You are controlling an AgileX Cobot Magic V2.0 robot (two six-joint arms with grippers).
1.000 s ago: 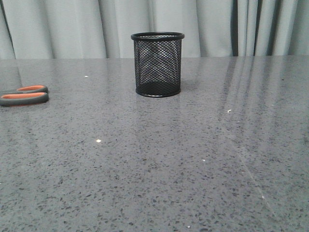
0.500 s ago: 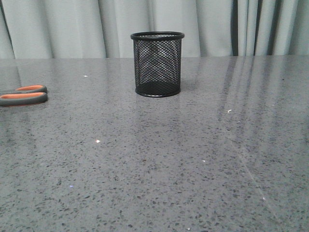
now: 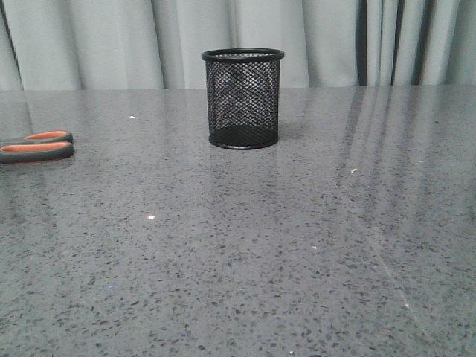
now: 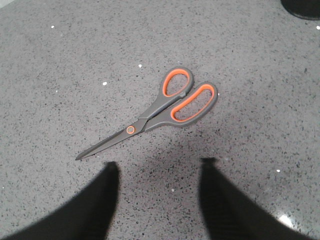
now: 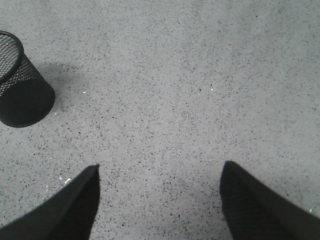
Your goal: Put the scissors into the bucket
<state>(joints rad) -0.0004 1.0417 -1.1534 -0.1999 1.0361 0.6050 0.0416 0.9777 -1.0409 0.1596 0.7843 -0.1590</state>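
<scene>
The scissors (image 4: 160,112) lie flat and closed on the grey speckled tabletop (image 3: 245,245) near its left edge, only the orange-lined handle loops reaching into the front view; the black wire-mesh bucket (image 3: 243,99) stands upright toward the far edge, about midway across, well apart from them. The left claw (image 4: 157,167) hangs above the tabletop with its fingers about half open and nothing between them; the scissors lie just ahead of the fingertips, untouched, the blade tip nearest and the loops farther on, toward the bucket whose base shows at that view's corner; their long axis runs obliquely across the opening. The right claw (image 5: 160,167) is open wider and likewise empty, over bare tabletop with the bucket off to one side; the left arm is plainly the nearer, so the pickup looks to be its job, not yet begun.
</scene>
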